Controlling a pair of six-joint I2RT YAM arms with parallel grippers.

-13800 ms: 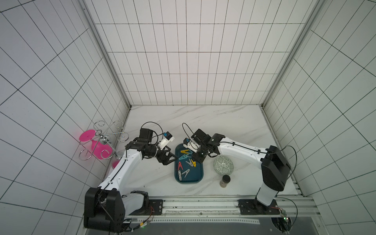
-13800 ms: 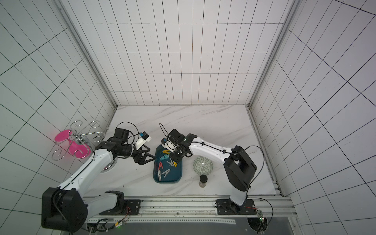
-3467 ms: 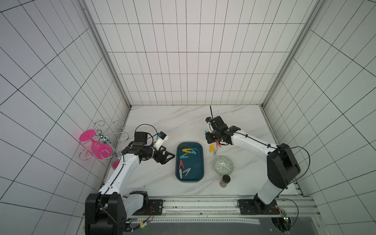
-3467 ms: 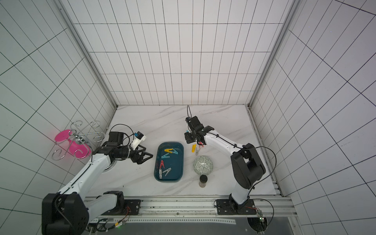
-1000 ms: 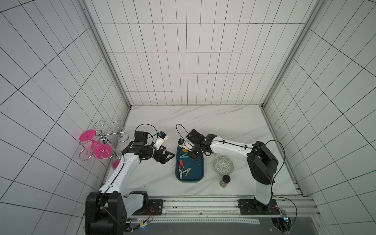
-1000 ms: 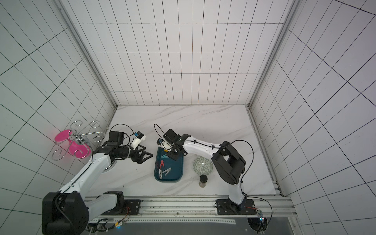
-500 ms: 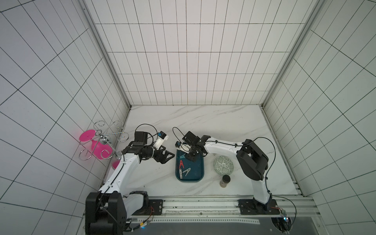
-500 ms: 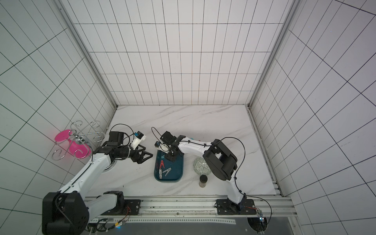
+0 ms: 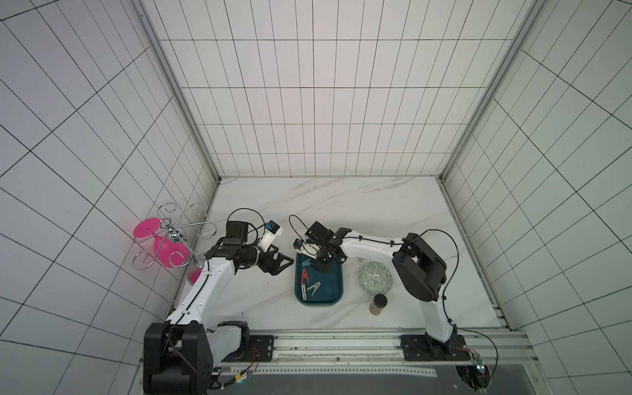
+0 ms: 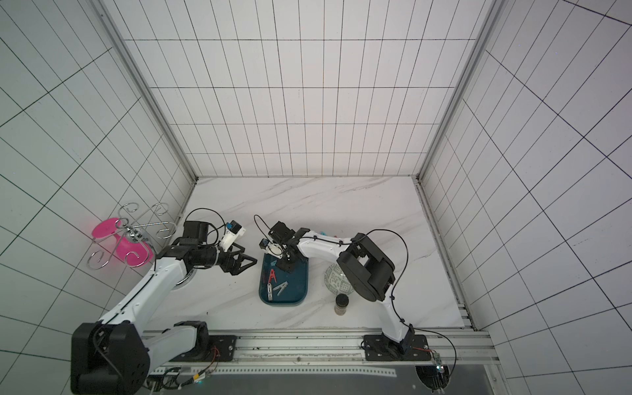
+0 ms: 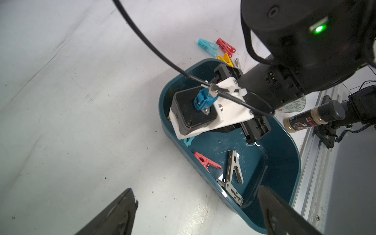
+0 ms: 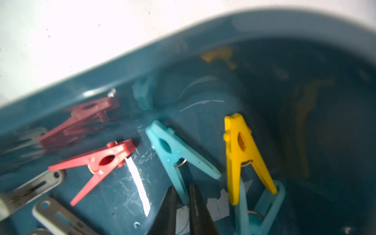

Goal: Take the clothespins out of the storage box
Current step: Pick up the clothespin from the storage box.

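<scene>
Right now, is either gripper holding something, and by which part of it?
The right gripper pinches the light blue clothespin by the end of one splayed leg, inside the storage box. The left gripper is open and holds nothing.

The box (image 9: 331, 289) is set mid-table (image 9: 342, 205), w/ the bowl (image 9: 376, 277) near its right side & the jar (image 9: 378, 304) in front of the bowl. Pegs (image 9: 304, 275) are spread inside the box, while loose pegs (image 11: 215, 47) are left on the table behind its far right corner. The R gripper (image 12: 181, 190) is placed down in the box's far end, the leg of one peg (image 12: 173, 150) between its fingers (image 12: 166, 211); the L gripper (image 9: 281, 264) is held left of the box, apart.
</scene>
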